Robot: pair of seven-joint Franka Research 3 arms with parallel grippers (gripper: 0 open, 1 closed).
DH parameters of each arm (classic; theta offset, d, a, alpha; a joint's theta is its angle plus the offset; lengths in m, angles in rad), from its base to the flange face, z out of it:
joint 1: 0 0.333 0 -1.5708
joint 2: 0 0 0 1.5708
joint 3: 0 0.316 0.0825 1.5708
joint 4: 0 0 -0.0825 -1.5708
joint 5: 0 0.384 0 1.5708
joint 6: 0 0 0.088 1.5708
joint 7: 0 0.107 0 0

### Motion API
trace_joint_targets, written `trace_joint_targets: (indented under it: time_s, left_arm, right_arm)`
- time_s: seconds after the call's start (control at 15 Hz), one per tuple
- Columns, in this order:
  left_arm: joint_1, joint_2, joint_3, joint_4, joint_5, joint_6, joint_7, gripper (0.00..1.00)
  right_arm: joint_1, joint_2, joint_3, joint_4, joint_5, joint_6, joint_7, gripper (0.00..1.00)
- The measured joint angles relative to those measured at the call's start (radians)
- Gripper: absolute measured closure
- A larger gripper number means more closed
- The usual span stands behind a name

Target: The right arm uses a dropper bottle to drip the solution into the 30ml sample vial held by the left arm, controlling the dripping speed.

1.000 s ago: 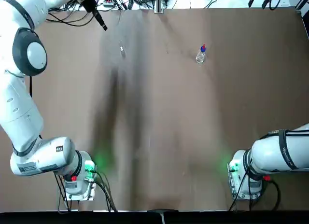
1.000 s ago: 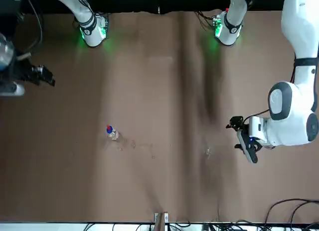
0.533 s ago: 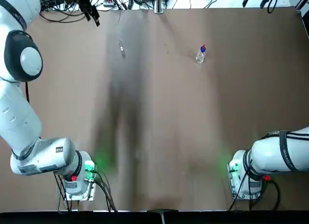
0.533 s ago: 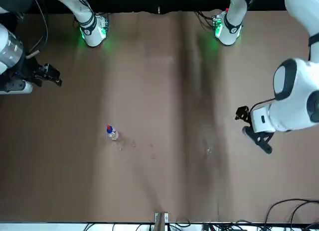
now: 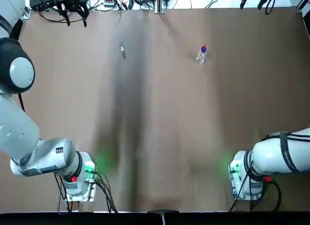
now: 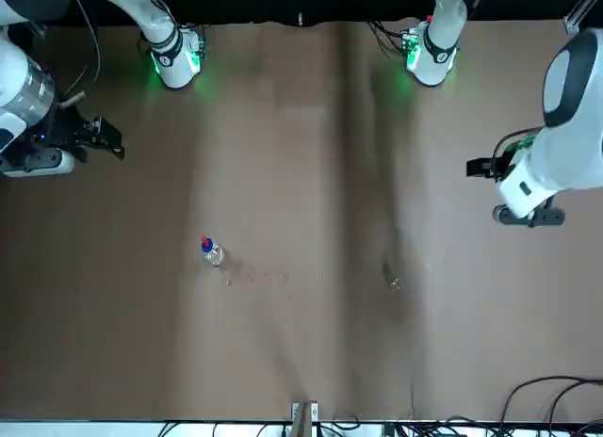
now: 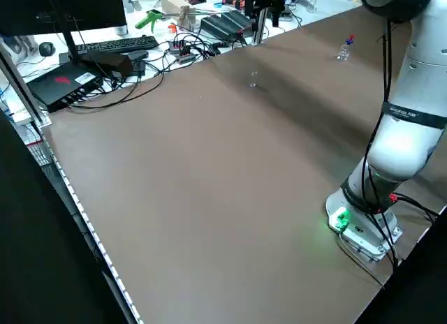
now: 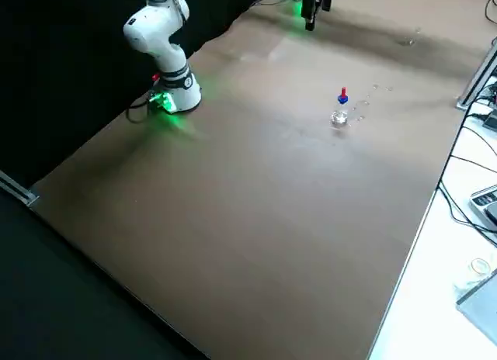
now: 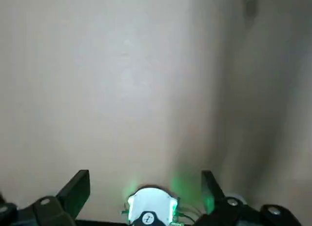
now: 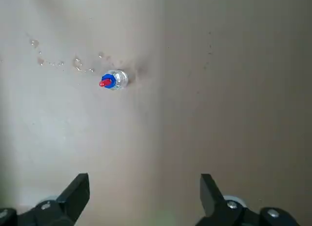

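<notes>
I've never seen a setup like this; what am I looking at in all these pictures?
Two white jointed robot arms share a brown table. The overhead picture looks down from above; the front one faces the robot, so its left arm appears on the right. Two more look diagonally from the sides, and two come from cameras on the wrists.

The black left gripper and black right gripper are their "hands": both hang over the table, two fingers spread, holding nothing. On the table stands a small clear bottle with a blue collar and red tip. Apart from it is a tiny colourless vial, hard to make out. Small clear droplets dot the surface near the bottle.
</notes>
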Motion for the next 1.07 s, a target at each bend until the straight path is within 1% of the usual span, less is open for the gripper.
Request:
trace_joint_targets:
  time_s: [0.2, 0.27, 0.4, 0.53, 0.73, 1.07]
  left_arm:
    - [-0.012, -0.067, -0.001, 0.001, 0.088, -0.075, -0.033, 0.00]
    - [-0.020, -0.092, -0.001, -0.001, 0.105, -0.094, -0.033, 0.00]
    - [-0.022, -0.096, -0.002, -0.001, 0.105, -0.090, -0.033, 0.00]
    - [-0.021, -0.094, 0.000, -0.002, 0.110, -0.063, -0.039, 0.00]
    - [-0.021, -0.094, 0.000, -0.002, 0.138, -0.004, -0.044, 0.00]
    - [-0.025, -0.094, -0.001, -0.002, 0.138, 0.089, -0.044, 0.00]
  right_arm:
    - [-0.002, -0.002, -0.004, 0.000, 0.000, -0.006, 0.000, 0.00]
    - [-0.017, -0.008, -0.007, 0.001, 0.000, -0.010, -0.002, 0.00]
    - [-0.044, -0.022, -0.013, 0.002, 0.000, -0.016, -0.039, 0.00]
    - [-0.059, -0.034, -0.017, 0.002, 0.000, -0.023, -0.076, 0.00]
    - [-0.061, -0.036, -0.015, -0.001, 0.000, -0.020, -0.085, 0.00]
    - [-0.061, -0.036, -0.012, -0.008, 0.000, -0.002, -0.085, 0.00]
